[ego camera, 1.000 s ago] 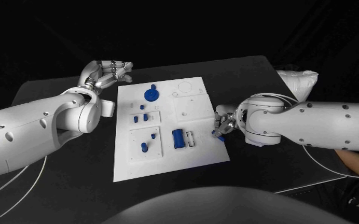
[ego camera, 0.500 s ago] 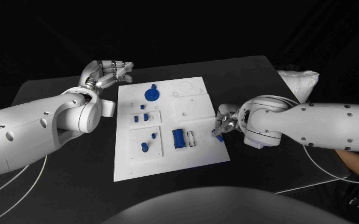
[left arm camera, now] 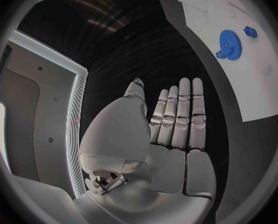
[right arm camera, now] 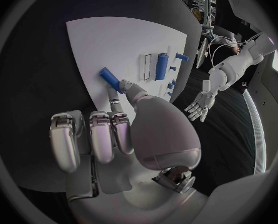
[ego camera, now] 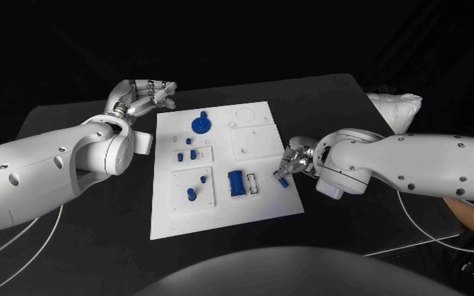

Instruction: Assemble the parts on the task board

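We pinch a small blue peg in our right hand over the task board's right edge (left hand idles, released); next comes aligning it with its socket.

A black tabletop carries the white task board, which lies flat near its middle. Just off the tabletop's right edge sits a crumpled white bag, apart from the board.

- No words, numbers or signs can be read anywhere.
- The white task board has no writing on it, and neither do the blue parts.
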Controlling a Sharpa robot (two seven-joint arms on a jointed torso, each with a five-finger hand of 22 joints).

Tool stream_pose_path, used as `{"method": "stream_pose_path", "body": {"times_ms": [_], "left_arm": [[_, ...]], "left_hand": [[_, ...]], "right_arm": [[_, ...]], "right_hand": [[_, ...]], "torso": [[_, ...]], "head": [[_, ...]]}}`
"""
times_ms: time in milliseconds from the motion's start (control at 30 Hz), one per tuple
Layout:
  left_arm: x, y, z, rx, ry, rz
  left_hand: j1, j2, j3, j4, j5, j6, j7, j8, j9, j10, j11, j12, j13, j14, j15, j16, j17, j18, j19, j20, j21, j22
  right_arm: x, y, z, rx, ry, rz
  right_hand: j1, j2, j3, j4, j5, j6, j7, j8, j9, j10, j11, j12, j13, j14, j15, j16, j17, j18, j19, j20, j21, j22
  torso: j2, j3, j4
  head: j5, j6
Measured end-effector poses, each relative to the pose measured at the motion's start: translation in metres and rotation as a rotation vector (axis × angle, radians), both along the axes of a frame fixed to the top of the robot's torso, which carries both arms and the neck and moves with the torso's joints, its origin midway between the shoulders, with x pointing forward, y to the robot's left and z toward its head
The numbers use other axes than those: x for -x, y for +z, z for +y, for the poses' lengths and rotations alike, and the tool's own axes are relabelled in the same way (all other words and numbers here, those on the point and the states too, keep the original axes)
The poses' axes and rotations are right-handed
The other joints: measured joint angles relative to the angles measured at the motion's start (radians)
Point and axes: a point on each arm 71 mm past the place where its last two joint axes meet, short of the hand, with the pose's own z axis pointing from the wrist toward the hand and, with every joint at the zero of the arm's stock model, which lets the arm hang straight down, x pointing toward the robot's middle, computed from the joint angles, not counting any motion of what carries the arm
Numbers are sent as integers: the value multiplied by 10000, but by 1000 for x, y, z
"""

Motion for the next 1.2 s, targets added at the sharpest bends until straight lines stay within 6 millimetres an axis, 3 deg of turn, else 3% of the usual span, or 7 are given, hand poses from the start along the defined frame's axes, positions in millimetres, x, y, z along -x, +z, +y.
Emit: {"method": "stream_pose_path", "body": {"times_ms": [467,900,1200], "left_arm": [[0,0,0,-5,1,4],[-1,0,-1,-6,-7,7],[-1,0,-1,-8,-13,7]], "left_hand": [[0,0,0,0,0,0,0,0,9,0,0,0,0,0,0,0,-11,-1,0,0,0,-17],[0,0,0,0,0,0,0,0,8,0,0,0,0,0,0,0,-10,-1,0,0,0,-17],[0,0,0,0,0,0,0,0,7,0,0,0,0,0,0,0,-10,-1,0,0,0,-16]], "right_arm": [[3,-1,2,-606,-425,122],[2,-3,3,-847,-683,316],[-6,-2,8,-207,-149,-238]], "right_hand": [[-12,-12,67,-67,-1,-3,-3,-138,-60,0,0,0,8,0,0,0,8,0,0,0,0,-1],[-12,-12,66,-67,-37,-8,0,-64,-67,-1,1,0,7,1,-1,0,7,0,0,0,0,7],[-173,-167,62,-64,-387,82,-85,-271,-211,0,1,0,6,1,-1,0,6,0,0,0,0,5]], "torso": [[-5,-3,5],[-4,-4,4],[-12,-10,-1]], "head": [[36,0],[43,0],[-3,0]]}}
